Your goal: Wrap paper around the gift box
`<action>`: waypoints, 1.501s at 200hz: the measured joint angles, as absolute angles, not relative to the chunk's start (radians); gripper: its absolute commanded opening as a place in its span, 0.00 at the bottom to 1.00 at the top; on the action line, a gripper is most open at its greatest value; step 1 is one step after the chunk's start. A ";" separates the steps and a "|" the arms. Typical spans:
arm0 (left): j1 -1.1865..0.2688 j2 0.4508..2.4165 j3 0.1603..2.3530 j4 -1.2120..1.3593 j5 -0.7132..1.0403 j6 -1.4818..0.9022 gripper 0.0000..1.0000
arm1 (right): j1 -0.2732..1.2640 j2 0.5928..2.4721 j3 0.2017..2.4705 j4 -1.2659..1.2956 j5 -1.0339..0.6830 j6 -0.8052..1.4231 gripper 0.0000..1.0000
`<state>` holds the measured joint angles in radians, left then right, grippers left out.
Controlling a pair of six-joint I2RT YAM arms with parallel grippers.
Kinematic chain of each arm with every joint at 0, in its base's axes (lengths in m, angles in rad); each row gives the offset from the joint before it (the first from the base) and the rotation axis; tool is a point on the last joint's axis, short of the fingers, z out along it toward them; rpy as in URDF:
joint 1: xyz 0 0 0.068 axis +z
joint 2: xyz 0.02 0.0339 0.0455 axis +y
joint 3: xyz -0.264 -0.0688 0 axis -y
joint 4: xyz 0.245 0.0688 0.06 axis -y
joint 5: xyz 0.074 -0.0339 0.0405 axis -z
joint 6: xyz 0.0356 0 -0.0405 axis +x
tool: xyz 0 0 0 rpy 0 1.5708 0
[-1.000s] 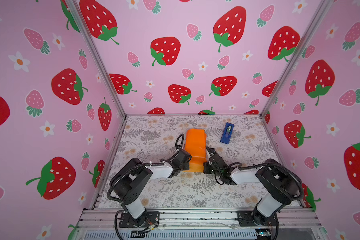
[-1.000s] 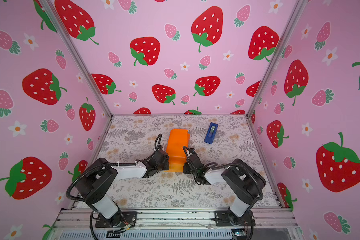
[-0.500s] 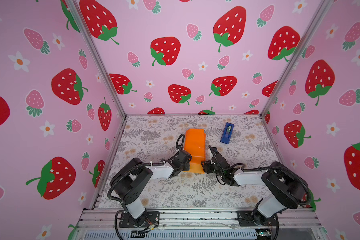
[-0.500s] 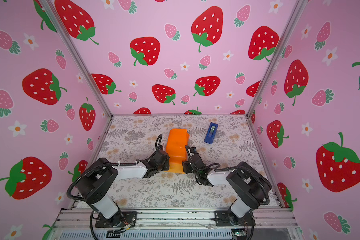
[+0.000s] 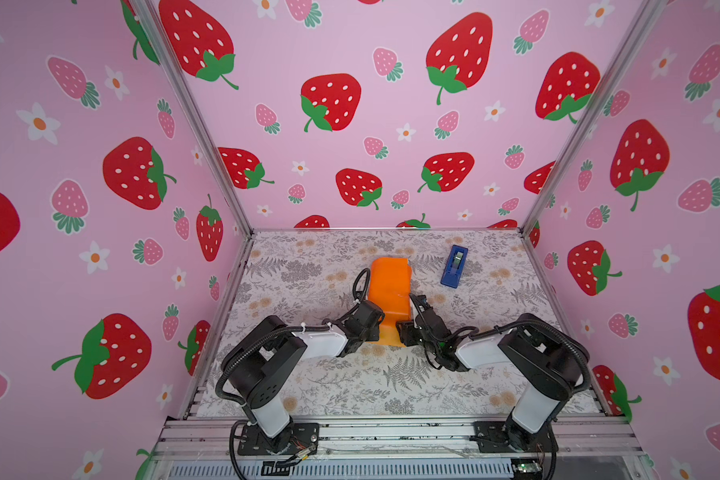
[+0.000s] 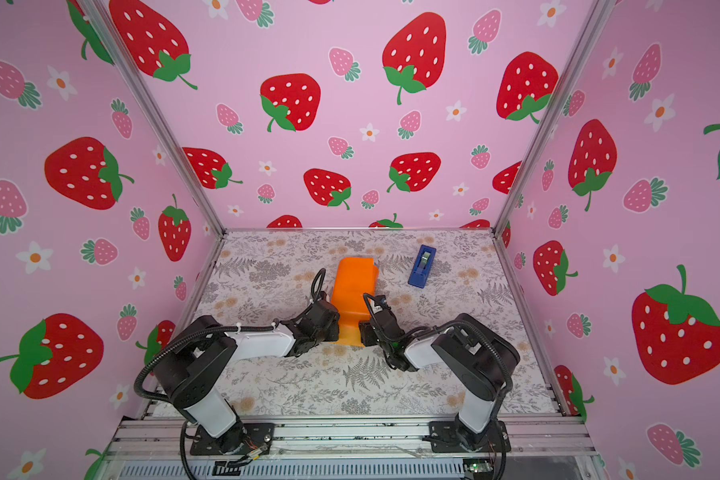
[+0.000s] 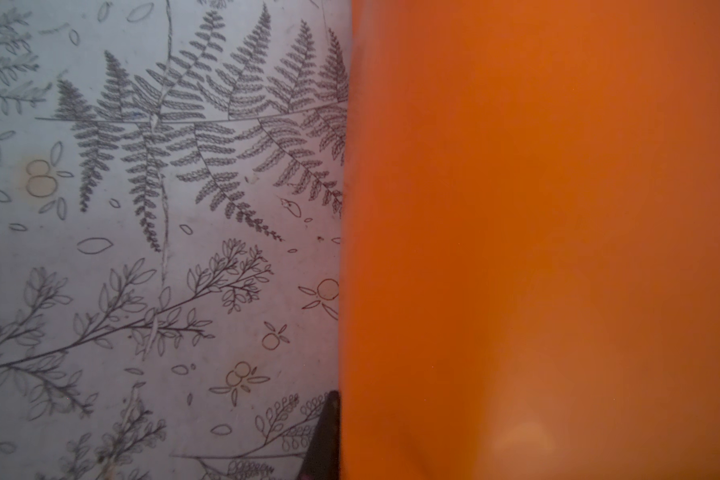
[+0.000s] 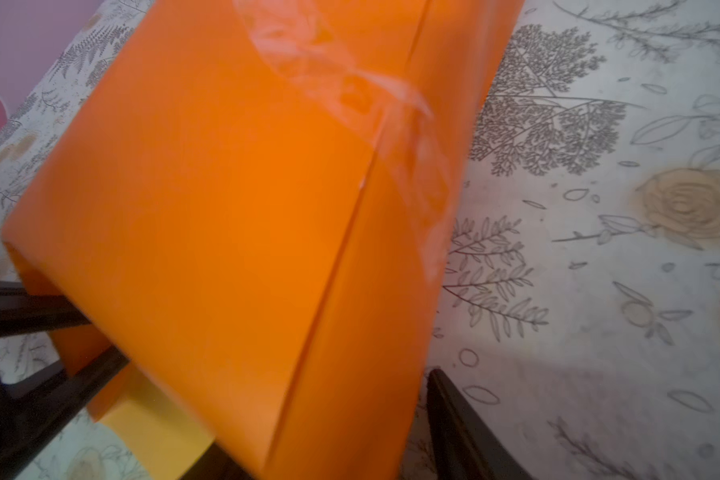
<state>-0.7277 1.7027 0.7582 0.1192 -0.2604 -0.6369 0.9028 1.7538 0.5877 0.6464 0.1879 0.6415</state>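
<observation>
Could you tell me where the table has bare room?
Free: back left, between the wall and the paper; the near strip along the front rail. Crowded: left gripper and right gripper flank the paper's near end; tape dispenser back right.

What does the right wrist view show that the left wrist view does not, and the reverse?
Only the right wrist view: what looks like clear tape across the seam of the paper, a bit of pink wall, and the right gripper, its dark jaws wide apart on either side of the wrapped parcel.
Only the left wrist view: a smooth face of the paper with no seam or tape, and a dark sliver against its edge.
Both: the orange paper and the floral table covering. The gift box is covered in both.
</observation>
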 measured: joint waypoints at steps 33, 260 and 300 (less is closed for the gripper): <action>-0.728 1.703 0.758 0.120 -0.262 -0.636 0.11 | 0.918 1.789 0.636 0.619 0.239 0.655 0.42; -0.715 1.758 0.774 0.209 -0.359 -0.631 0.25 | 0.934 1.824 0.685 0.559 0.332 0.681 0.09; -0.710 1.759 0.771 0.214 -0.356 -0.633 0.16 | 0.934 1.824 0.685 0.559 0.331 0.681 0.08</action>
